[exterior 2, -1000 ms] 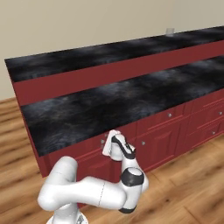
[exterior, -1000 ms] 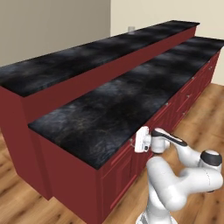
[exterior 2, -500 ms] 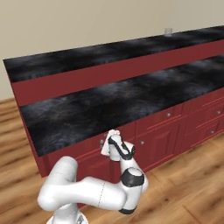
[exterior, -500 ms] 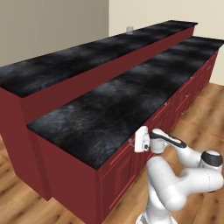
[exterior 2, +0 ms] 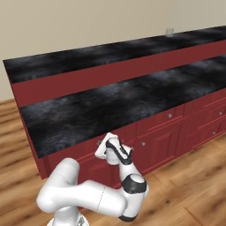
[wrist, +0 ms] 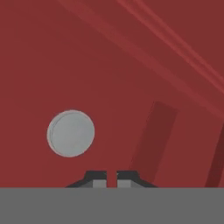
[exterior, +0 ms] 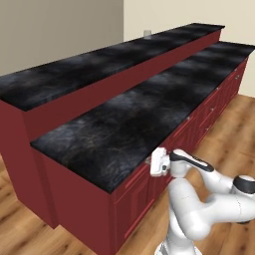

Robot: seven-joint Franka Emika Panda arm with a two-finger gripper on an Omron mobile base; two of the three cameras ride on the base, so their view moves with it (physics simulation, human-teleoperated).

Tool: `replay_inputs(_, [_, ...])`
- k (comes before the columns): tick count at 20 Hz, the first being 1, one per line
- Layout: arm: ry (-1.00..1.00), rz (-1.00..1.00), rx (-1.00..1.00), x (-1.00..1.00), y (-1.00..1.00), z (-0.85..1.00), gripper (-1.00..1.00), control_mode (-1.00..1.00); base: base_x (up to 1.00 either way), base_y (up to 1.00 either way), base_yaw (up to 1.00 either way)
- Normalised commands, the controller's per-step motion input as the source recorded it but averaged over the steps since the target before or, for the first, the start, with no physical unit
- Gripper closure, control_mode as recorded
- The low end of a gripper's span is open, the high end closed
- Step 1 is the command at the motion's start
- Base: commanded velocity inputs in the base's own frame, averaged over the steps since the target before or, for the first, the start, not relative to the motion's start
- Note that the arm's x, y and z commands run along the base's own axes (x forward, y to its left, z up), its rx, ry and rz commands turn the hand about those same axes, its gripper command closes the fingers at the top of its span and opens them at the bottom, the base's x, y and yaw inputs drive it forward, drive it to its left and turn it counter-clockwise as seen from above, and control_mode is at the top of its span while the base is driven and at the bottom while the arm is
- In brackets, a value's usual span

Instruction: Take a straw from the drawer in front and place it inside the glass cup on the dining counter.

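Note:
The drawer (wrist: 131, 65) is closed; its flat red front sits close before the hand, and its round metal handle (wrist: 70, 133) lies left of the fingertips, not between them. My gripper (wrist: 111, 178) is shut, its two tips almost touching with nothing visible in the gap. In the base views the gripper (exterior: 150, 162) (exterior 2: 99, 148) presses against the drawer (exterior 2: 129, 133) just under the edge of the lower countertop (exterior: 149, 114). The glass cup (exterior: 147, 33) (exterior 2: 169, 32) stands far off on the dining counter (exterior: 99, 62) (exterior 2: 88, 57). The straw is hidden.
More red drawers and doors with small metal knobs (exterior 2: 169, 115) run along the cabinet to the right. A wooden floor (exterior 2: 190, 176) spreads around the base. A beige wall (exterior: 55, 30) stands behind the counters.
The gripper's fingers have come together from wide open. The hand stays at the drawer front, and the views have shifted only slightly.

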Motion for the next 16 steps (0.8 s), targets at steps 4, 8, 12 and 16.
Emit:
replay_inputs(4, [0.08, -0.01, 0.17, -0.09, 0.16, 0.0, 1.0, -1.0, 0.0, 0.0, 0.0])
replay_inputs(8, [0.04, -0.07, 0.09, 0.03, -0.04, -0.01, 1.0, -1.0, 0.0, 0.0, 0.0])
replay_inputs(12, [0.04, -0.11, 0.02, 0.32, -0.18, -0.16, 1.0, -1.0, 0.0, 0.0, 0.0])
replay_inputs(16, [0.06, -0.11, 0.0, 0.29, -0.21, -0.29, 1.0, -1.0, 0.0, 0.0, 0.0])
